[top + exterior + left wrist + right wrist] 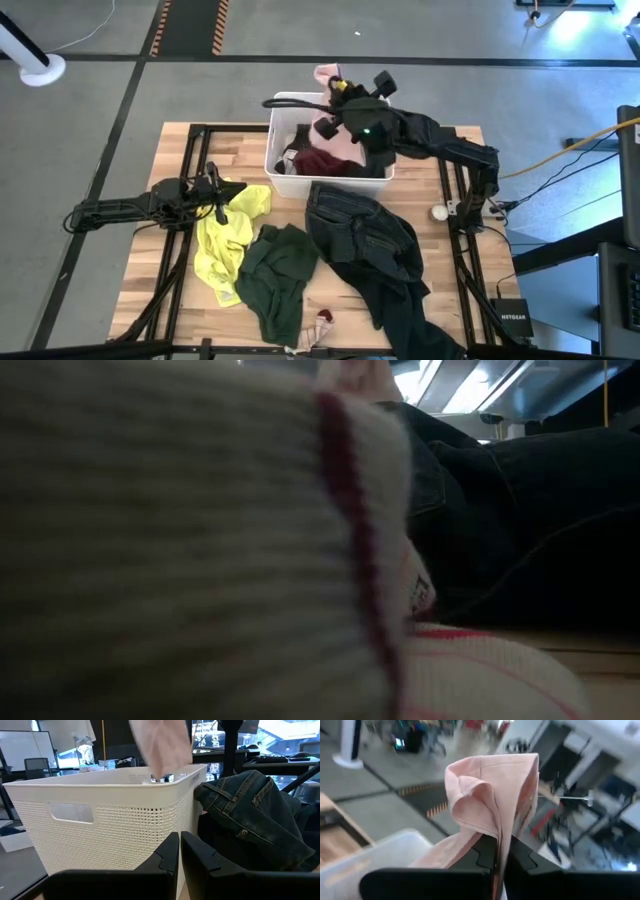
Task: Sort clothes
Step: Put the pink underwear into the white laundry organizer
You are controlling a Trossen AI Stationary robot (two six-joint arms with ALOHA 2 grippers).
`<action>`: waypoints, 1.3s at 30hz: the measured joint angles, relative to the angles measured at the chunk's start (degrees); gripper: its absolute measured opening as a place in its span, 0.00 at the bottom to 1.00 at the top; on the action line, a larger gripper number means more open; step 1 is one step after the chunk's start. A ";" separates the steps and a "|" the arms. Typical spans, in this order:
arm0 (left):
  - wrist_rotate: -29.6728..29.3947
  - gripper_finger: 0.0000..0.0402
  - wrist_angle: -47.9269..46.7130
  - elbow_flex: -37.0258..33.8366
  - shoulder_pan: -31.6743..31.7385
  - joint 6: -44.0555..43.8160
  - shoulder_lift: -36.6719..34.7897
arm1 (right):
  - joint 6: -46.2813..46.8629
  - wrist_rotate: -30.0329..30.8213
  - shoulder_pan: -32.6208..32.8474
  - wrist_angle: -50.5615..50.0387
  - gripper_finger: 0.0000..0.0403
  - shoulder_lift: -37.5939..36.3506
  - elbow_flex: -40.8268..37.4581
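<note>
Wood-slat table (180, 140) on grey floor. Right gripper (501, 851) above white bin (280, 120), fingers pinched on pink cloth (490, 795); cloth hangs below it over bin's middle. Left gripper (180, 851) closed, empty, beside yellow top (225, 240); jeans (365, 240) and green shirt (275, 275) lie on table toward front. Risk: released here, cloth may drape rim and slide outside.
</note>
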 joint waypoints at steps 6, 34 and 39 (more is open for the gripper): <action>0.00 0.03 0.00 0.01 0.02 0.00 -0.02 | 16.47 -4.50 -2.91 -13.59 0.06 0.07 -7.78; 0.00 0.03 0.00 -0.01 0.00 1.99 -0.02 | 33.93 -22.40 -6.11 -8.76 0.55 0.59 -28.57; 0.00 0.03 0.00 -0.01 0.00 1.97 -0.01 | 32.40 -20.94 -6.02 -9.59 0.61 0.50 -23.30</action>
